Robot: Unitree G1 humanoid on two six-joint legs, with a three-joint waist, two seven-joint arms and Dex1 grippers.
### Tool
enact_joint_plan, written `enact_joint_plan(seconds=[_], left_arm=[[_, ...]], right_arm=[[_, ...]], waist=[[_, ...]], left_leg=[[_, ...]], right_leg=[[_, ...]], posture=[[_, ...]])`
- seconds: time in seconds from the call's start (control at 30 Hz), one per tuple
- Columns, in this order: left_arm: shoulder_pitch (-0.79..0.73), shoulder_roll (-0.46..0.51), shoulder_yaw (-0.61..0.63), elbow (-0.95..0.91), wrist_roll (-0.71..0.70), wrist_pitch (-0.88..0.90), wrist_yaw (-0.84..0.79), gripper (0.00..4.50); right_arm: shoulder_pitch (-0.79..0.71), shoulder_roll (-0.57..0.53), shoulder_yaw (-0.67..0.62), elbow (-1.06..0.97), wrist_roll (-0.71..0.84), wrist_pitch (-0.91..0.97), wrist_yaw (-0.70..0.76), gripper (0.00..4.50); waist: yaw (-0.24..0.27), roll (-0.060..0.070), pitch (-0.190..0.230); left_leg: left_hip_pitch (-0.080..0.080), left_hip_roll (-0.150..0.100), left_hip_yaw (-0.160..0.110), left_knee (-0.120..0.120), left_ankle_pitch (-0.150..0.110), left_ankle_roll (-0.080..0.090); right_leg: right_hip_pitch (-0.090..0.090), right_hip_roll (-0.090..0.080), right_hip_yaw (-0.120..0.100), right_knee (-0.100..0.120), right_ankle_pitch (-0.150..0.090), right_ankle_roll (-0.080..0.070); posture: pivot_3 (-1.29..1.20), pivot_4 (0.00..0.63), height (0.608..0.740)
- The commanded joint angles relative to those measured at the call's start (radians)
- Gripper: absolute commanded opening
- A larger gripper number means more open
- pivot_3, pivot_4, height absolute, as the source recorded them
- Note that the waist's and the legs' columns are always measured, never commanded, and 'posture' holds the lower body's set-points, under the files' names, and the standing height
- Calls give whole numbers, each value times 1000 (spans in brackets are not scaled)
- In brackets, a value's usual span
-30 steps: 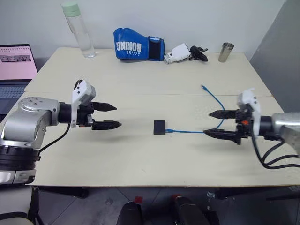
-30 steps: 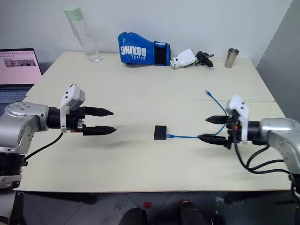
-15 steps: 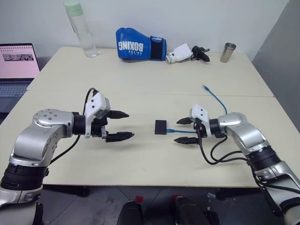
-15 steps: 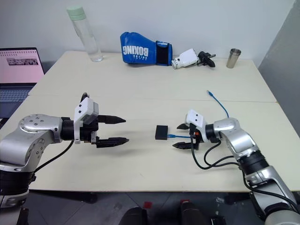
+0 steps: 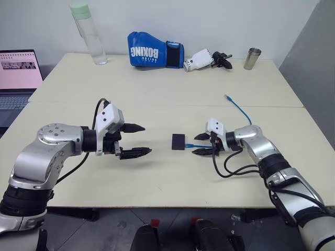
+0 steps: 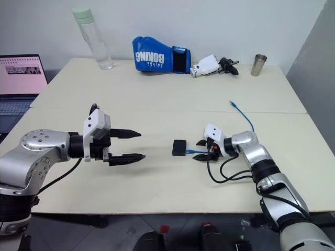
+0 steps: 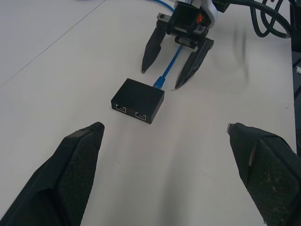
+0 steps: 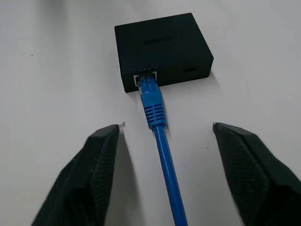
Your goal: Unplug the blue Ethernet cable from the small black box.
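Closer now, the right claw (image 5: 201,144) has slid up to the small black box (image 5: 178,141), fingers apart around the blue Ethernet cable (image 8: 160,136), ready to pinch. Left claw (image 5: 137,140) waits wide open.

Right gripper (image 6: 201,150) straddles blue Ethernet cable (image 6: 196,151) — plugged into small black box (image 6: 179,148).

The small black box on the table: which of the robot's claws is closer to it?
Right. The right gripper straddles the blue Ethernet cable just beside the small black box; the left gripper hovers farther away on the opposite side.
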Motion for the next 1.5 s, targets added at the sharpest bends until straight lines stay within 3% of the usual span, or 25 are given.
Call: enact_joint_plan(seconds=[0.03, 0.33, 0.5, 0.63, 0.9, 1.1, 1.27, 1.5], left_arm=[[-13, 11, 24, -23, -14, -8, 1, 4500], [-28, 10, 14, -5, -8, -19, -7, 4500], [-33, 4, 14, 1, -16, -8, -4, 4500], [-62, -31, 52, 2, -114, 110, 24, 4500], [-217, -148, 80, 145, -250, 283, 94, 4500], [-325, -262, 1, 260, -180, 188, 95, 4500], [-409, -353, -59, 389, -99, 64, 75, 4500], [-465, -405, -69, 507, -56, -18, 44, 4500]], right_arm=[[-20, 16, -14, 16, -20, -21, 20, 2217], [-11, 39, -20, -1, -30, -22, 33, 53], [-16, 12, -36, -3, -47, -52, 13, 37], [-2, -77, -58, -140, -79, -156, -15, 37], [-5, -229, -122, -341, -242, -481, -252, 37], [34, -229, -140, -451, -342, -595, -427, 37], [84, -212, -134, -549, -384, -592, -486, 37], [114, -206, -137, -630, -394, -559, -503, 37]], waist=[[0, 0, 0], [0, 0, 0], [0, 0, 0], [5, 4, 2], [1, 6, 4], [0, 6, 4], [3, 6, 4], [2, 6, 4]], left_leg=[[0, 0, 0, 0, 0, 0], [0, 0, 0, 0, 0, 0], [0, 0, 0, 0, 0, 0], [-2, 0, -1, 2, 0, 0], [-2, -1, -2, 5, 0, 0], [-2, -1, -1, 5, 0, 0], [-2, -1, -1, 6, 1, -1], [-2, -1, -1, 6, 0, -1]], right_leg=[[0, 0, 0, 0, 0, 0], [0, 0, 0, 0, 0, 0], [0, 0, 0, 0, 0, 0], [0, -1, -1, 0, 0, 0], [0, 0, -1, 3, 0, 1], [0, 0, -1, 4, 0, 0], [0, -1, -1, 5, 0, 0], [0, -1, 0, 5, 0, 0]], posture=[[0, 150, 740], [0, 150, 740], [0, 150, 740], [0, 150, 740], [0, 150, 740], [0, 150, 740], [0, 150, 740], [0, 150, 740]])
